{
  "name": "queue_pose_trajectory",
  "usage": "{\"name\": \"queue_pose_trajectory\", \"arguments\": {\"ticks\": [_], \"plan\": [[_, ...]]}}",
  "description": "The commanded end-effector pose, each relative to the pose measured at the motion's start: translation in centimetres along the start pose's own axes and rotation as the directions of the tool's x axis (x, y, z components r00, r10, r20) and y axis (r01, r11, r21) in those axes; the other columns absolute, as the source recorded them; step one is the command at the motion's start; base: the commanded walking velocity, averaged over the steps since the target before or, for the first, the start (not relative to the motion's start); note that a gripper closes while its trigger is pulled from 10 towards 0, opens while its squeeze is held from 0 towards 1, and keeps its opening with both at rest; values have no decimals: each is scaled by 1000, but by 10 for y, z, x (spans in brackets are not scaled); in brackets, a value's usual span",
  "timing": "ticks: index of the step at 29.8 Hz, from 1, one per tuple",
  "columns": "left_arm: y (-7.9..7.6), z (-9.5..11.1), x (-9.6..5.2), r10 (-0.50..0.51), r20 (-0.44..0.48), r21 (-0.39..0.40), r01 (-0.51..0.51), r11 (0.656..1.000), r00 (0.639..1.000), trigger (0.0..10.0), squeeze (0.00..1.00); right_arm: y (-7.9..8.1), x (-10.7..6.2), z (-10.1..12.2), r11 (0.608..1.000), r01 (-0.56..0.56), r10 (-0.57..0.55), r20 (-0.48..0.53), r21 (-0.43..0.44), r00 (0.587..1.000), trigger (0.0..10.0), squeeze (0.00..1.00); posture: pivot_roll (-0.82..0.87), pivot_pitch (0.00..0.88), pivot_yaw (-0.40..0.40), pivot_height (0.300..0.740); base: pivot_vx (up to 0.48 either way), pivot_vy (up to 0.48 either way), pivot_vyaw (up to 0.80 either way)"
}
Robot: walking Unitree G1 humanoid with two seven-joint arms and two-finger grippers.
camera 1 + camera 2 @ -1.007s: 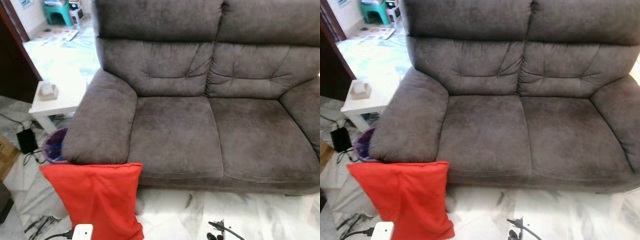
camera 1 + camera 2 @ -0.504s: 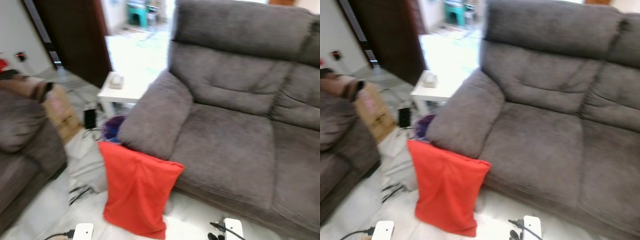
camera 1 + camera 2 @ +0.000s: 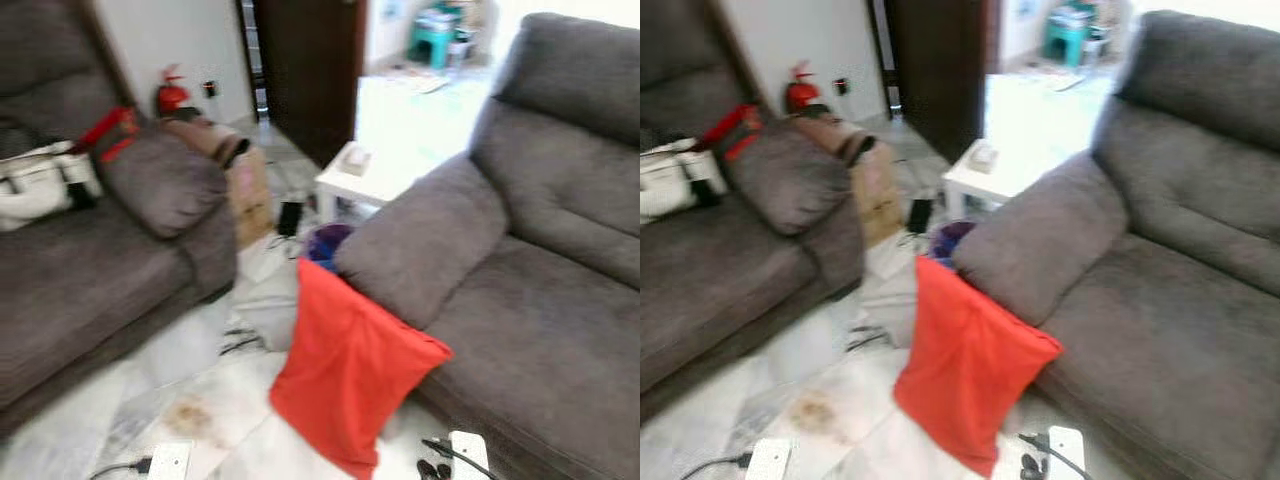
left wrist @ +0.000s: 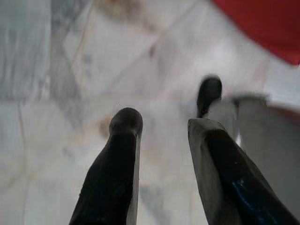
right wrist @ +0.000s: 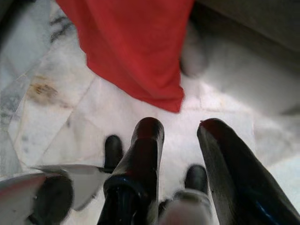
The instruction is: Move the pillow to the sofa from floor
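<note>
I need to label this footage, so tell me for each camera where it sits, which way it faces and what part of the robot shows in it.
Left eye view: on the head, looking forward and down at the red pillow leaning on the sofa armrest; right gripper fingertips visible at the bottom edge.
Right eye view: the other head eye, same scene.
Left wrist view: on the left wrist, facing the marble floor along the open left gripper.
Right wrist view: on the right wrist, facing floor and pillow along the open right gripper.
Shared: all four show the pillow.

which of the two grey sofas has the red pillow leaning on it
The sofa on the robot's right: the red pillow stands on the floor against its armrest. The left sofa holds a white bag instead.
</note>
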State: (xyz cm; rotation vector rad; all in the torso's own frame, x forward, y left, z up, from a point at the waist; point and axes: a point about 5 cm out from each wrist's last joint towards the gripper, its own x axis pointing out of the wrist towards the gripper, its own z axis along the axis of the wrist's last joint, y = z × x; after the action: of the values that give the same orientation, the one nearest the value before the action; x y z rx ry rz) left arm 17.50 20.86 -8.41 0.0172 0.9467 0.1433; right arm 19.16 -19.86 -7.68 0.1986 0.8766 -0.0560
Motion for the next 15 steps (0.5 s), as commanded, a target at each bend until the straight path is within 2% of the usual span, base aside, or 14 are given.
{"name": "queue_pose_trajectory", "arguments": {"ticks": [1, 5, 10, 12, 15], "plan": [[3, 4, 0, 11, 14, -3, -11, 1000, 1000, 10000, 0, 2, 0, -2, 1000, 2, -2, -1, 20, 1000, 10000, 0, 111, 136, 19, 740, 0, 0, 0], [3, 4, 0, 9, 15, 1, -9, 1000, 1000, 10000, 0, 4, 1, -2, 1000, 0, 0, 2, 29, 1000, 10000, 0, 112, 137, 20, 740, 217, 0, 0], [4, 5, 1, 13, 18, 1, -13, 1000, 1000, 10000, 0, 23, 5, 2, 999, -22, 22, 10, 27, 1000, 10000, 0, 112, 139, 20, 740, 63, 0, 0], [4, 5, 1, 13, 18, 1, -13, 1000, 1000, 10000, 0, 23, 5, 2, 999, -22, 22, 10, 27, 1000, 10000, 0, 112, 139, 20, 740, 315, 0, 0], [5, 5, 0, 18, 20, -12, -18, 1000, 1000, 10000, 0, 24, 5, 2, 999, -27, 26, 11, 22, 1000, 10000, 0, 112, 138, 21, 740, 0, 0, 0]]}}
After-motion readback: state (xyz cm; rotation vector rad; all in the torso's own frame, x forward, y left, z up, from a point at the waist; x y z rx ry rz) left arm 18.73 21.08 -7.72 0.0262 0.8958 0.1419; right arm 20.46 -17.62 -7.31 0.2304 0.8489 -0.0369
